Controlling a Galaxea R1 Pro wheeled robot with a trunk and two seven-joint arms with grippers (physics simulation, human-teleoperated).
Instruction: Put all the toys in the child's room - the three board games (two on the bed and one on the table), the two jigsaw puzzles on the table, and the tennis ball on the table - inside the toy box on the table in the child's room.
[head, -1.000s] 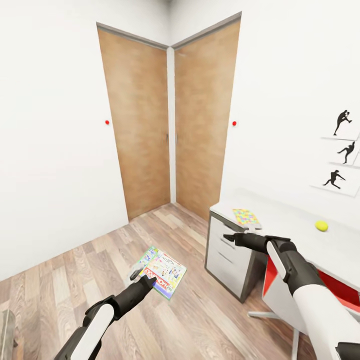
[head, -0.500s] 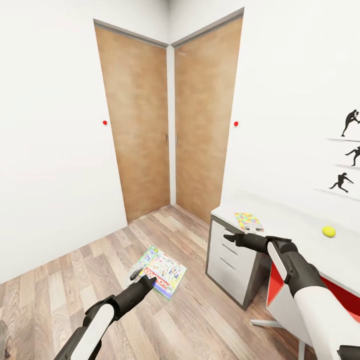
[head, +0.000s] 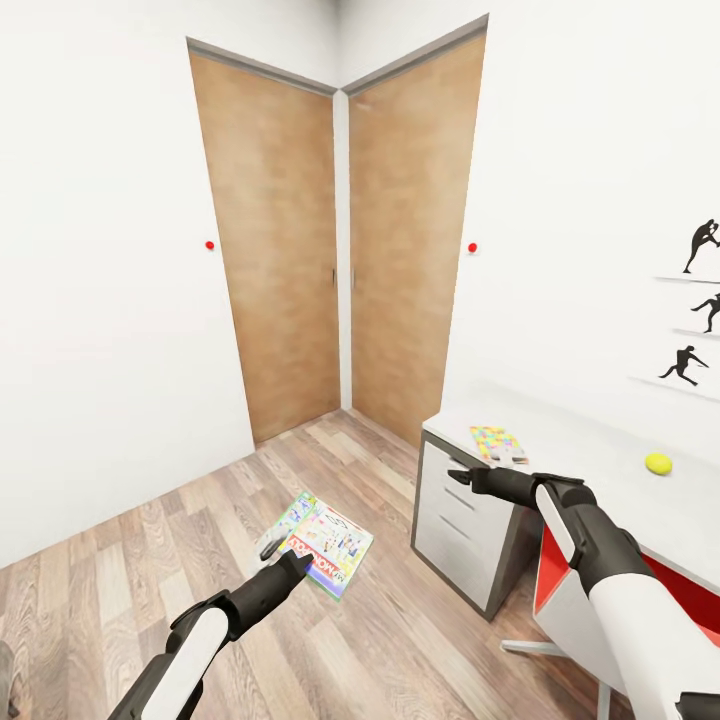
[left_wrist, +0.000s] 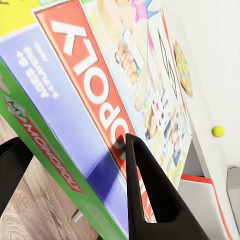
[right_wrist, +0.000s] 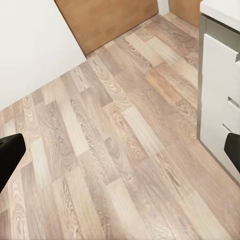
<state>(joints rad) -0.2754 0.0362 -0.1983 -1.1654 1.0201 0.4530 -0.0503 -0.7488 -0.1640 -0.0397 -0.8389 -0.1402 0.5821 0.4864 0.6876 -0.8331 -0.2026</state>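
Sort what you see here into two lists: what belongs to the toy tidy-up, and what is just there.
Belongs to the job:
- board game, a Monopoly box clamped in the left claw
- jigsaw puzzle on the table
- tennis ball on the table
- right claw, open and empty

Just there:
- two wooden doors
- silhouette pictures
- red chair

One board game showing, a green-edged Monopoly box; one jigsaw puzzle lying on one table; one tennis ball sitting on the same top; two grippers showing, left gripper and right gripper; two wooden doors standing in the corner; three black silhouette figures hanging on the wall; two red dots showing on the walls.
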